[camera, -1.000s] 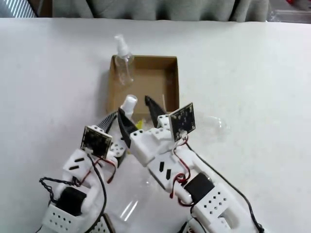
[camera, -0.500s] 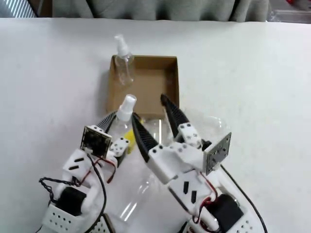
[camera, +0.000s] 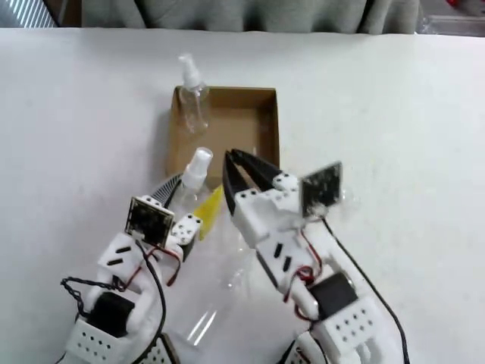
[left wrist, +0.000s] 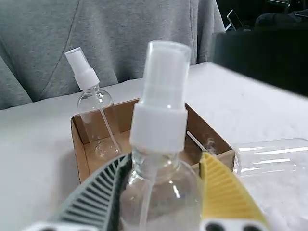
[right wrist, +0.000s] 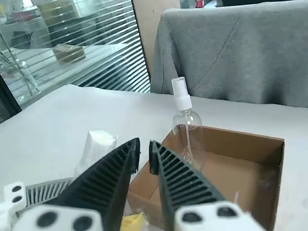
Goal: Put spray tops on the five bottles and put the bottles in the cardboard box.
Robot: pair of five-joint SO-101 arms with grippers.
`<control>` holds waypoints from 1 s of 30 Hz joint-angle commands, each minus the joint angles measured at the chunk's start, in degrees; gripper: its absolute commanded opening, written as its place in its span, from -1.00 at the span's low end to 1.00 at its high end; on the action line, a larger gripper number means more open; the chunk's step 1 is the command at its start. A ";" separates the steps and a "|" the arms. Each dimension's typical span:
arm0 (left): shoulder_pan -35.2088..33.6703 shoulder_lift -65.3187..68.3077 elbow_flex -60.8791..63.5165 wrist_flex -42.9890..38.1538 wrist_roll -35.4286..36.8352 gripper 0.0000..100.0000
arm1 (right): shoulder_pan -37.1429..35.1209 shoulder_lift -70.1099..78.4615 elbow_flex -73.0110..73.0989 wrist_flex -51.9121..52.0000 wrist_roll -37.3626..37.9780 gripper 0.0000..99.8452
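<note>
The right claw (camera: pixel 231 157) had been wide open half a second before, next to the spray top (camera: pixel 201 161). Now its two black fingers were pulled almost together, with nothing between them, and it had turned back a little. A second before, it had been right up at that top. So it looked like the right claw had finished with the top and let go, and the top sat on its bottle (camera: pixel 186 199). In the right wrist view, the right claw (right wrist: pixel 144 147) pointed over the near edge of the cardboard box (right wrist: pixel 269 144), and the white top showed just beside it. The left claw (left wrist: pixel 163 163) had not moved. It squeezed the bottle (left wrist: pixel 161 192) between its grey finger and its yellow finger and kept it standing up, with the spray top (left wrist: pixel 161 110) sticking out above the fingers. The bottle was just in front of the cardboard box (camera: pixel 274 129), not in it yet, so going in the box was probably next. A second bottle (camera: pixel 193 106) with a top stood in the far corner of the box. A lying bottle (left wrist: pixel 269 154) rested on the white table (camera: pixel 379 114) near the box, so there was more work left.
</note>
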 commanded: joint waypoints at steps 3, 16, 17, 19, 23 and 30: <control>0.40 -0.84 -0.88 -1.58 0.35 -0.96 | -0.75 12.09 -1.05 -10.95 -0.44 -0.97; 0.22 -0.84 -0.88 -1.58 0.26 -0.96 | -4.18 11.12 0.00 -12.44 -0.35 -0.97; 0.04 -0.84 -0.88 -1.58 0.26 -0.96 | -3.38 11.12 0.26 -12.44 -0.35 -0.97; -0.04 -0.84 -0.88 -1.58 0.26 -0.96 | -0.75 11.12 0.97 -12.44 -0.35 -0.97; -0.13 -0.84 -0.88 -1.67 0.44 -0.96 | 4.97 11.03 0.88 -10.33 -0.26 -0.97; -4.79 -0.48 -1.41 -5.98 1.32 -0.96 | 6.64 11.03 0.88 -3.30 -0.26 -0.97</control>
